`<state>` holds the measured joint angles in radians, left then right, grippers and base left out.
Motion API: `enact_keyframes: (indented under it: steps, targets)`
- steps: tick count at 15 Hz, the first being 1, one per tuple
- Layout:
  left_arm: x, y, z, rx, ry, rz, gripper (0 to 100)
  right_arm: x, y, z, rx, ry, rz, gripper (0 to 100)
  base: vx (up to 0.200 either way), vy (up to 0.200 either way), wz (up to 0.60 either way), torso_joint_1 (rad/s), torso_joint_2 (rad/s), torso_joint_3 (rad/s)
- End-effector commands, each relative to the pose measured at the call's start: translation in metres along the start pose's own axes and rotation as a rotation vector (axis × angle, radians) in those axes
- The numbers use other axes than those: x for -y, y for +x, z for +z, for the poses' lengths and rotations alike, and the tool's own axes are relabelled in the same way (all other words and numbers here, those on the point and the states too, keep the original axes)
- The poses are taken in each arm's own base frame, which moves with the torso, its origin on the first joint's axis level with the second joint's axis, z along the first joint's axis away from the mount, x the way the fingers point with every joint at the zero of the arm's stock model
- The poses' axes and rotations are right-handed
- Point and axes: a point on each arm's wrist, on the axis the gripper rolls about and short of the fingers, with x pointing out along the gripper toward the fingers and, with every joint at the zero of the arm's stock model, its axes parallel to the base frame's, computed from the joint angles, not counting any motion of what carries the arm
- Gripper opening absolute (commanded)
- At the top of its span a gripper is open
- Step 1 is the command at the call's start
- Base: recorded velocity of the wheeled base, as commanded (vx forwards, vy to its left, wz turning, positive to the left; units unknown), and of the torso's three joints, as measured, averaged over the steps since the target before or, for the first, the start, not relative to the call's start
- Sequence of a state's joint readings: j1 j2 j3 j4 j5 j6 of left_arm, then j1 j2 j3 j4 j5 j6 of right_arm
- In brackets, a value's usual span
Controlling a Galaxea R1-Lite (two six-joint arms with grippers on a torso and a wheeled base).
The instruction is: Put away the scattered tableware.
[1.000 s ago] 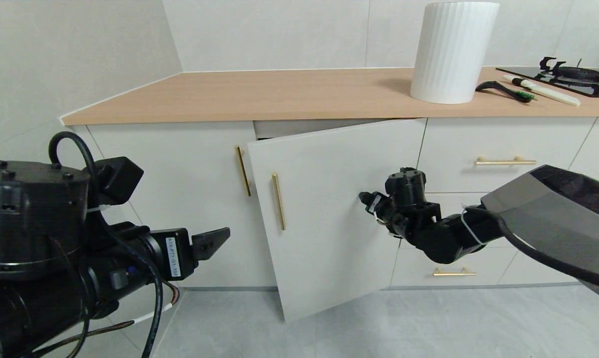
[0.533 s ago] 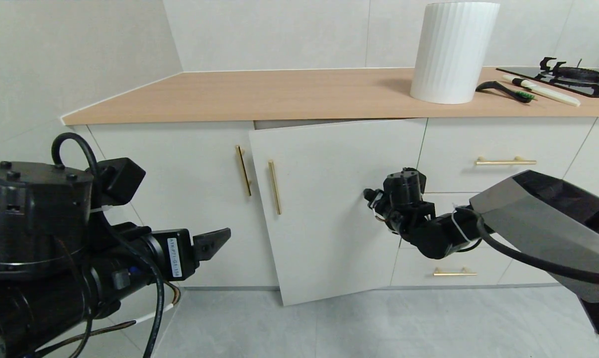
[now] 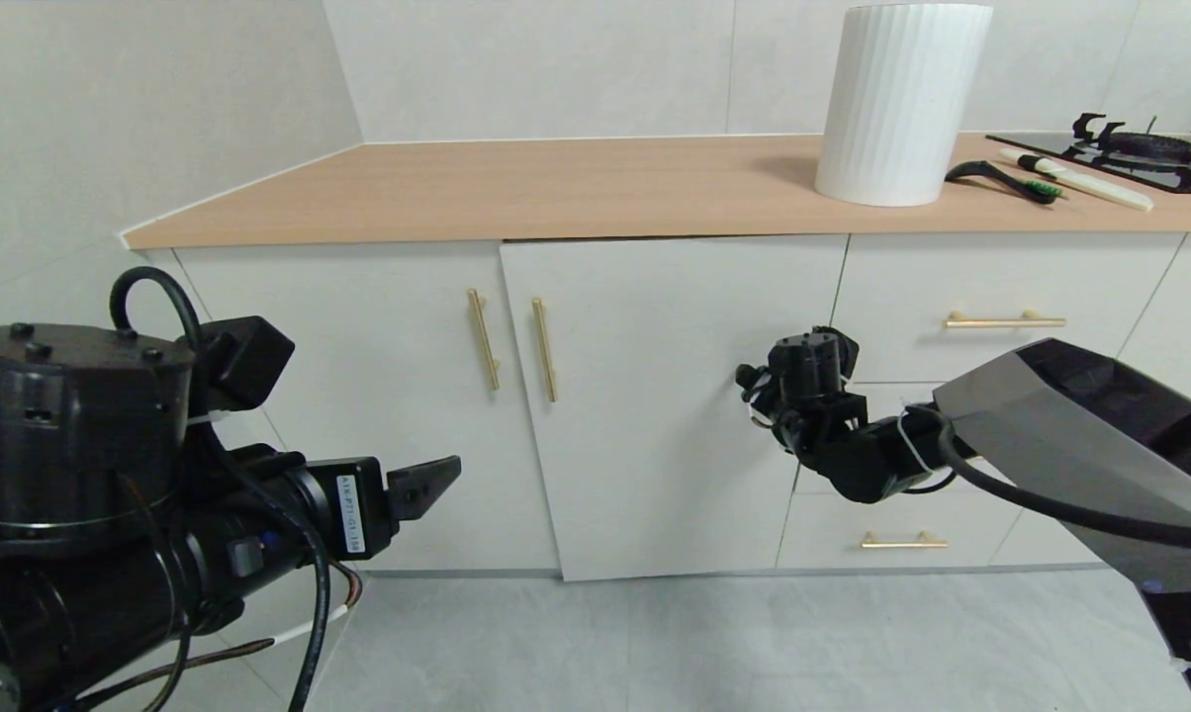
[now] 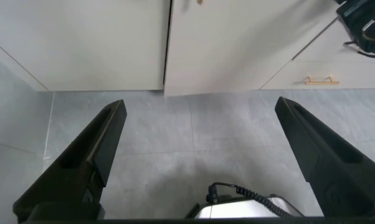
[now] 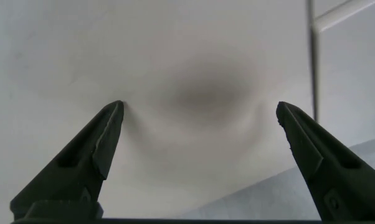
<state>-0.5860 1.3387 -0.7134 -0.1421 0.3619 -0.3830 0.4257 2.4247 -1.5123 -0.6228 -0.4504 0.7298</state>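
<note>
The right gripper [image 3: 749, 384] [image 5: 200, 112], jaws spread wide, sits close against the nearly shut flat white cabinet door [image 3: 655, 415], at three o'clock from its slim brass bar handle [image 3: 543, 348]; contact cannot be judged. The left gripper [image 3: 439, 479] [image 4: 200, 109], jaws likewise apart, hangs over the grey tiled floor [image 4: 175, 155] at eight o'clock of the door. The tableware, a black-handled utensil [image 3: 1001, 180] and a long cream utensil [image 3: 1075, 178], lies on the light wooden countertop [image 3: 556, 188] at one o'clock of the door, just beside the tall white ribbed cylinder [image 3: 897, 104].
</note>
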Motion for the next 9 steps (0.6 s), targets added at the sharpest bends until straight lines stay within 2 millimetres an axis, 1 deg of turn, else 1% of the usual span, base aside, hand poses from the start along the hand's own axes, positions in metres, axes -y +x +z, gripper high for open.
enact_keyframes:
  steps: [1,9]
  targets:
    - [0.0002,0.0014,-0.0010,-0.005,0.002,0.002,100,0.0025,0.0029,-0.0005,0.000,-0.001,-0.006,100,0.000,0.000,0.00,0.000,0.00,0.000]
    - [0.0009,0.0028,-0.0014,-0.010,0.004,0.002,100,0.0068,0.0089,0.0037,0.017,0.001,-0.037,100,0.000,0.000,0.00,0.000,0.00,0.000]
